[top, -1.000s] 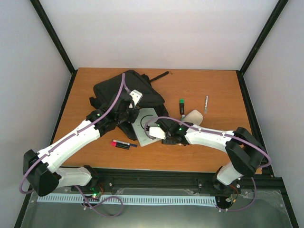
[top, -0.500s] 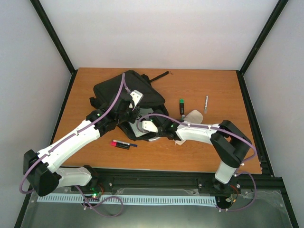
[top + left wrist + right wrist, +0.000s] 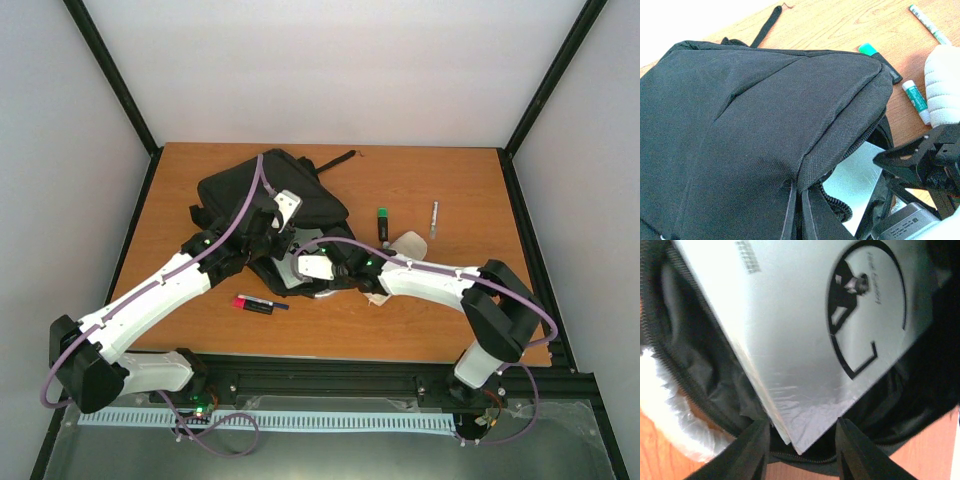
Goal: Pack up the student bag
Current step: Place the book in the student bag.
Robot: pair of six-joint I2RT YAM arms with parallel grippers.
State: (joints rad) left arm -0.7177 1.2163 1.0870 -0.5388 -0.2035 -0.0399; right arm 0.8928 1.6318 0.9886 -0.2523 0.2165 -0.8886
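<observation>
The student bag [image 3: 250, 190] is a large black backpack lying at the table's back left; it fills the left wrist view [image 3: 740, 110]. My left gripper [image 3: 272, 232] is shut on the edge of its top flap [image 3: 800, 210] and holds the zip mouth open. A silver-white book [image 3: 805, 325] with a black ring and a small figure on its cover lies partly inside the mouth [image 3: 860, 170]. My right gripper [image 3: 802, 450] is open at the mouth [image 3: 305, 268], and the book's near corner sits between its fingers [image 3: 752, 450].
A cream ribbed pouch [image 3: 408, 245], a green-capped marker [image 3: 383, 225] and a thin pen [image 3: 434, 218] lie right of the bag. A glue stick [image 3: 916, 100] lies by the pouch. A red and black marker [image 3: 255, 304] lies near the front. A bag strap [image 3: 335, 160] trails toward the back.
My right gripper has moved left to the bag's mouth and the book has slid deeper into the bag. The left arm has held still with the flap.
</observation>
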